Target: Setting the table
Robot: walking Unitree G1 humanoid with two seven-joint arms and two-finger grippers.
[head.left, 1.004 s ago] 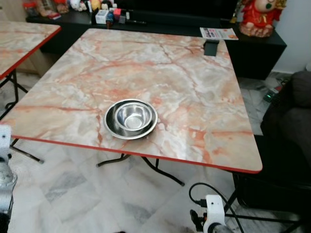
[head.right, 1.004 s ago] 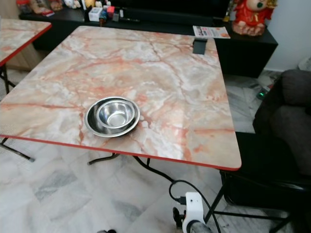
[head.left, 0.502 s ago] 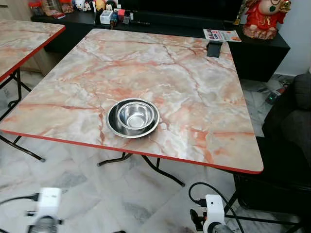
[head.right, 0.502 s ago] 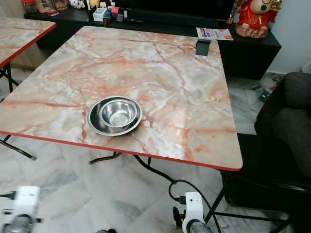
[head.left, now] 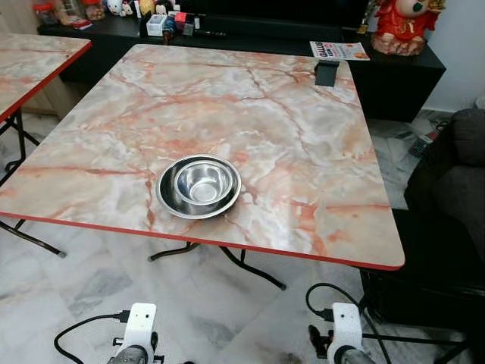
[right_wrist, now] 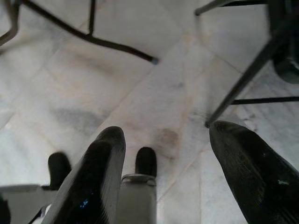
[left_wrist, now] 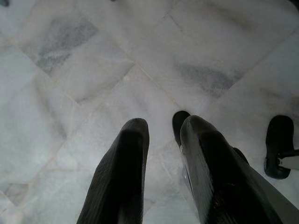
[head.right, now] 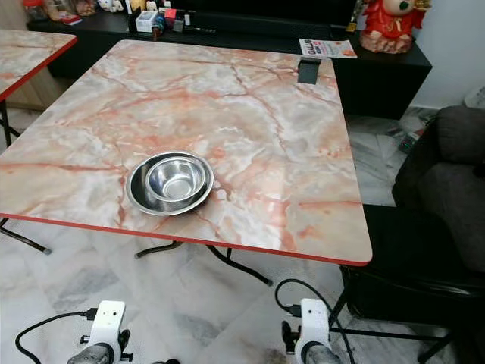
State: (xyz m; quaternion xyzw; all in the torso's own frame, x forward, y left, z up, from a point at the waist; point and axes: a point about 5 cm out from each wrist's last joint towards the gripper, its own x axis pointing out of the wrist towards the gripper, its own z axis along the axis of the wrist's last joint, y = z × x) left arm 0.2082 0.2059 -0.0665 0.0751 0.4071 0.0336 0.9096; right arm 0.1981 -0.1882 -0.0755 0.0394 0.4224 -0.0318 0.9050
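A square bench (head.left: pixel 303 136) with a glossy top printed like pink and white marble, edged with a thin red band, stands on folding black metal legs over a floor of pale grey marble tiles (head.left: pixel 68 280). On the bench, near its front edge and a little toward the robot's left, rest two round stainless-steel bowls: a small deep bowl (head.left: pixel 203 183) sits inside a wide shallow bowl (head.left: pixel 170 199). Both are polished and mirror the light. At the far right corner of the bench stands a small black folded stand (head.left: pixel 326 73).

Behind the bench runs a low black cabinet (head.left: pixel 394 76). On it stand a red figurine (head.left: pixel 397 24) and a printed leaflet (head.left: pixel 339 50), and at its left end a cluster of small jars and boxes (head.left: pixel 163 21), too small to tell apart. A second bench with the same marble pattern (head.left: pixel 34 64) shows at the left edge. A dark fabric sofa (head.left: pixel 455 174) fills the right side.

Both arms hang low over the floor, well apart from the bowls. The left pincer (left_wrist: pixel 161 135) has its two ribbed black fingers (left_wrist: pixel 124 172) close, with a narrow gap between them, and it holds nothing. The right pincer (right_wrist: pixel 166 140) is spread wide and is empty also; beyond it lie thin black metal legs (right_wrist: pixel 117 46) on the tiles.
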